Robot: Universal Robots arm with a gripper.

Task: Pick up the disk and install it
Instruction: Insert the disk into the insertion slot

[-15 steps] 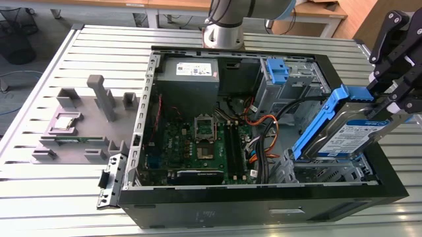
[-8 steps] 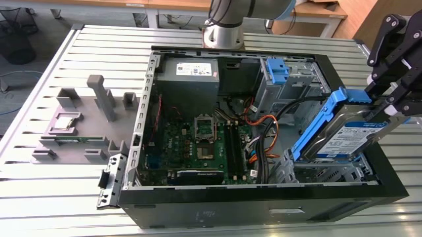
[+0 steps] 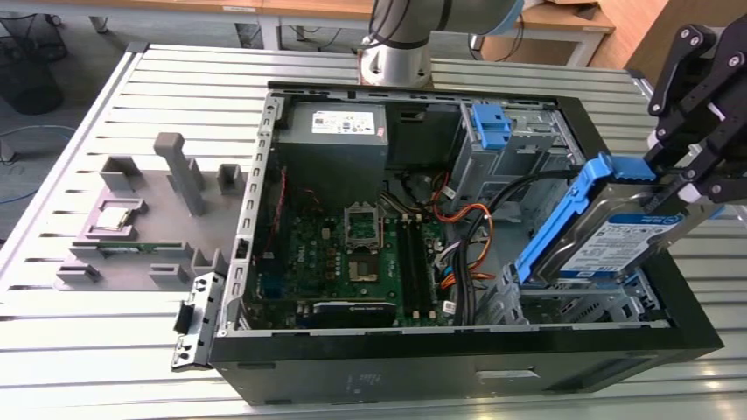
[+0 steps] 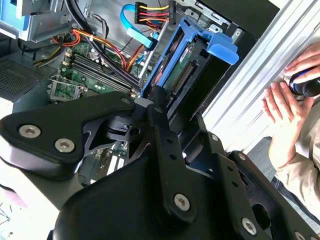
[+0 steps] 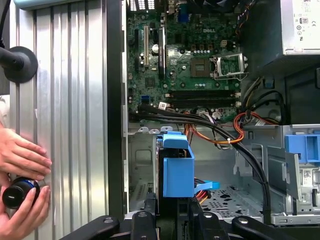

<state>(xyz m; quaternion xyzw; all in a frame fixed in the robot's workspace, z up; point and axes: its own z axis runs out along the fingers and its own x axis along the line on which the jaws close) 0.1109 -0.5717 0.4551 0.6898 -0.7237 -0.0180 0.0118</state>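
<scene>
The disk (image 3: 624,236), a silver drive with a white-and-blue label in a blue rail bracket, hangs tilted over the front corner of the open computer case (image 3: 467,343) at the exterior view's right. My black gripper (image 3: 687,185) is shut on its upper end. Below it lies the metal drive bay (image 3: 572,302). In the second wrist view the disk (image 4: 186,64) sticks out past the gripper (image 4: 156,102), showing its connector edge. In the first wrist view the blue bracket of the disk (image 5: 177,170) rises from between the fingers (image 5: 150,202) above the bay floor.
Inside the case are the motherboard (image 3: 350,254), a grey power supply box (image 3: 332,131), an upright blue latch (image 3: 492,127) and loose orange and black cables (image 3: 467,236). A grey parts fixture (image 3: 140,219) sits on the slatted table. A person's hands (image 5: 20,167) hold a black knob beside the case.
</scene>
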